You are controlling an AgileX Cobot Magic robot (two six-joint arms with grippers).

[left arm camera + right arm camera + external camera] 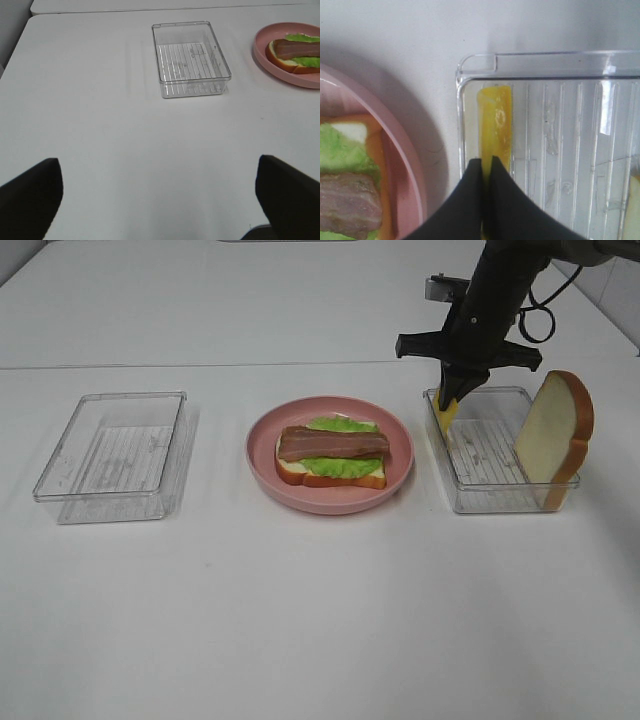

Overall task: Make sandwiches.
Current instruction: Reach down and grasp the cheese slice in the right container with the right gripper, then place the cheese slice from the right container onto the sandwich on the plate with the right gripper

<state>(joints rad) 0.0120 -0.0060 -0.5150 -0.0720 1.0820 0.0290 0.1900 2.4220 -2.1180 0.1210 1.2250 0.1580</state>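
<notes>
The sandwich stack [332, 455] lies on the round pink plate [330, 506]: a bread slice, green lettuce and a brown bacon strip on top. It also shows in the left wrist view [295, 52] and the right wrist view [350, 185]. My right gripper [452, 398] is shut on a yellow cheese slice [445, 416], held edge-on at the left end of the right clear tray [500, 498]; the right wrist view shows the gripper [483, 167] and the cheese [495, 120]. A second bread slice [555, 440] leans upright in that tray. My left gripper [160, 200] is open and empty above bare table.
An empty clear tray [115, 455] stands left of the plate, also in the left wrist view [190, 57]. The right tray's wall [460, 130] stands close to the plate's rim [410, 165]. The table's back edge runs behind the trays.
</notes>
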